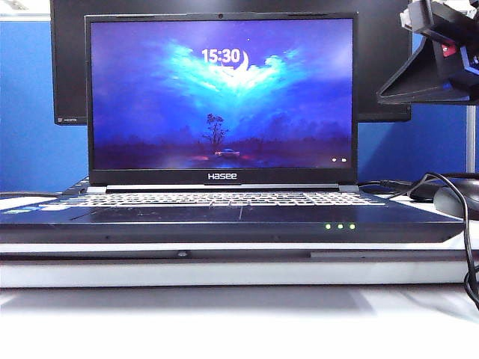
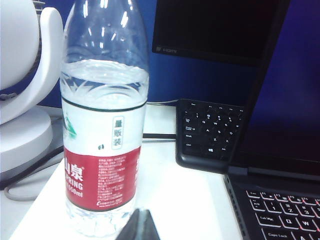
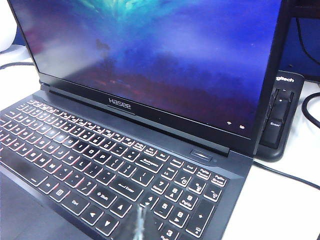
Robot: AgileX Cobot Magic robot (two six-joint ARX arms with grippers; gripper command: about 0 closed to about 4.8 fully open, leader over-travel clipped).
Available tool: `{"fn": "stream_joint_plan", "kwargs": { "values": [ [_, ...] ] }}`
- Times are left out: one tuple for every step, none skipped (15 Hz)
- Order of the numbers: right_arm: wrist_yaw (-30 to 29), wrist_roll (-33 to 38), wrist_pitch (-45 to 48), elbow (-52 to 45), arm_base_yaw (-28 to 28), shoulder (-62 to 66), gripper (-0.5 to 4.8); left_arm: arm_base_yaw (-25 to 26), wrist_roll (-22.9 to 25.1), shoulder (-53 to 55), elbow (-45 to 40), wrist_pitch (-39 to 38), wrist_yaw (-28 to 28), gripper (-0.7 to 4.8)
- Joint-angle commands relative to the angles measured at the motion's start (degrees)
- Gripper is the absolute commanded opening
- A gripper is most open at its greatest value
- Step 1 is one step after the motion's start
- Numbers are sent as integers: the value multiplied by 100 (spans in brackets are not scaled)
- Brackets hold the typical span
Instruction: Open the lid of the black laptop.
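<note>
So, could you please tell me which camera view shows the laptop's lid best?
The exterior view: the lid stands upright and whole, screen lit, with the Hasee mark below. The right wrist view shows only its lower part, cropped. The left wrist view catches just one side edge. Neither the left gripper nor the right gripper touches it.

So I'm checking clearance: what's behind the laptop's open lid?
Behind the lid stand a larger black monitor and a separate keyboard; the lid covers most of both. Only the right gripper is clearly visible in the exterior view.
</note>
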Motion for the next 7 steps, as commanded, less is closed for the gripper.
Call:
{"fn": "stream_joint_plan", "kwargs": {
  "values": [
    [-13, -17, 83, 9, 4, -11, -4, -4, 2, -13, 0, 101, 20, -4],
    [-13, -17, 85, 9, 4, -11, -4, -4, 2, -13, 0, 101, 20, -4],
    [-11, -17, 85, 9, 7, -11, -4, -4, 2, -13, 0, 101, 20, -4],
    [-11, -17, 48, 9, 9, -20, -4, -4, 2, -13, 0, 101, 20, -4],
    [-13, -17, -376, 2, 35, -457, -4, -4, 2, -13, 0, 101, 20, -4],
    [-13, -20, -549, -2, 37, -693, -4, -4, 2, -13, 0, 90, 20, -4],
    [55, -188, -697, -2, 15, -929, -4, -4, 2, -13, 0, 87, 22, -4]
  ]
}}
